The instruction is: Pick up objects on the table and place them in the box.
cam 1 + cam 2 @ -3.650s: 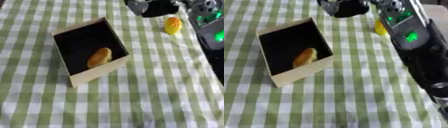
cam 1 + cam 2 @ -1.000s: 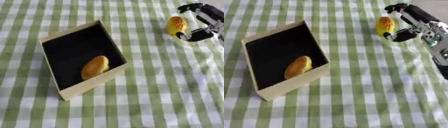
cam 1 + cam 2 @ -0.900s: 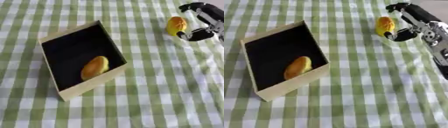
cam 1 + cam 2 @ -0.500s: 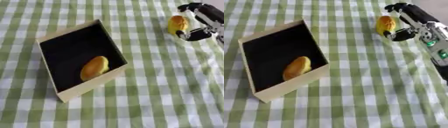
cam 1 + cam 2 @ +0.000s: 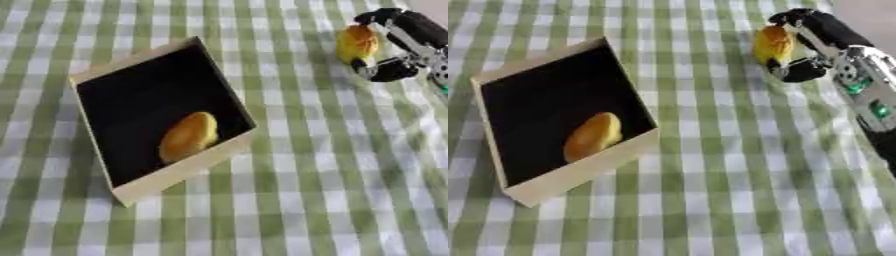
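Yellow object (image 5: 773, 43) sits within the right robot hand's (image 5: 815, 37) open fingers.

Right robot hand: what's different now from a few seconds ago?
The right robot hand came down from above the far edge and put its open fingers around the yellow object on the checked cloth. The box and the yellow piece inside it are unchanged; the view shifted slightly.

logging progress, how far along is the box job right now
Done: one yellow-orange piece lies inside the box. Not yet in hand: the right hand's open fingers are around a second yellow piece at the far right of the checked cloth. Left: grasping it and carrying it to the box.
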Controlling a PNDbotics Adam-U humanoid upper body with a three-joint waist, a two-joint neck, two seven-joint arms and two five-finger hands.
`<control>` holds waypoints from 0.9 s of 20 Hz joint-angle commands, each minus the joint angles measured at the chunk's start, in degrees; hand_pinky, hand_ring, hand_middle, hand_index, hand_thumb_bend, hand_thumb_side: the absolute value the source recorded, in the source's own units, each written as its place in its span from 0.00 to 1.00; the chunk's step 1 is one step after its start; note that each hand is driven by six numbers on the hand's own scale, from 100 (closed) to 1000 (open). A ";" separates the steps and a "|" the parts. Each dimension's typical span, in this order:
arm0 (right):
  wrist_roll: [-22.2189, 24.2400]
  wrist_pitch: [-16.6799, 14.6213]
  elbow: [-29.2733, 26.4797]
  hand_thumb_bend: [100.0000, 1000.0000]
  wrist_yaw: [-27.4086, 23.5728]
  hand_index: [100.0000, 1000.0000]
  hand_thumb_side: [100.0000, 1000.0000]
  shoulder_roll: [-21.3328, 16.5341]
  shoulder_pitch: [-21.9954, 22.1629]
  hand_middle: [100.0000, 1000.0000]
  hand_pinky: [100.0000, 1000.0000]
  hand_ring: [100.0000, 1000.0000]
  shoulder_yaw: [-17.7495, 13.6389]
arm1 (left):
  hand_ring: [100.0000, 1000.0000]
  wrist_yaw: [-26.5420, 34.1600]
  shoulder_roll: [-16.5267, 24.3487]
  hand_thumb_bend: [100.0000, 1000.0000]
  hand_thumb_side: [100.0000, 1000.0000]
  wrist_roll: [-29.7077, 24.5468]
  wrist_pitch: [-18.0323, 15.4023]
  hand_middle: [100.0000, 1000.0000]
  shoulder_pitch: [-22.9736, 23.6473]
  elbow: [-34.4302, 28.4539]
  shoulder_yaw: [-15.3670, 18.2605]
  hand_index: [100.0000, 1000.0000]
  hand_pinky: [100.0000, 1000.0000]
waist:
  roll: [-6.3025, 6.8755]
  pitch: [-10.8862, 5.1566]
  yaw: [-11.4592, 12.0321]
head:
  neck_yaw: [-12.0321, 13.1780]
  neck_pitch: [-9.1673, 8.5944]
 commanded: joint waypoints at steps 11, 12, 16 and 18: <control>-0.45 0.69 -0.18 0.00 -1.26 0.70 0.05 -1.13 -1.37 0.57 0.90 0.88 0.01 | 0.70 0.04 0.57 0.00 0.66 -0.56 0.08 0.79 -0.85 -0.90 0.00 0.84 0.75 | 0.43 -1.24 -0.52 | -0.46 -0.14; -0.77 0.71 -0.33 0.00 -1.64 0.70 0.05 -1.16 -1.18 0.56 0.90 0.88 -0.03 | 0.70 0.08 0.58 0.00 0.66 -0.58 0.09 0.79 -0.88 -0.90 0.00 0.84 0.75 | 0.46 -1.27 -0.63 | -0.40 -0.12; -2.21 1.16 -2.36 0.00 -3.48 0.66 0.03 -1.79 0.26 0.50 0.89 0.85 -0.61 | 0.71 0.22 0.58 0.00 0.66 -0.69 0.30 0.79 -0.83 -0.90 -0.04 0.84 0.75 | 0.50 -1.67 -1.10 | -0.24 0.37; -3.25 1.53 -4.68 0.00 -4.84 0.63 0.00 -1.97 0.72 0.45 0.88 0.81 -1.00 | 0.71 0.35 0.60 0.00 0.66 -0.68 0.33 0.79 -0.82 -0.90 -0.01 0.84 0.75 | 0.52 -2.04 -1.39 | -0.06 0.65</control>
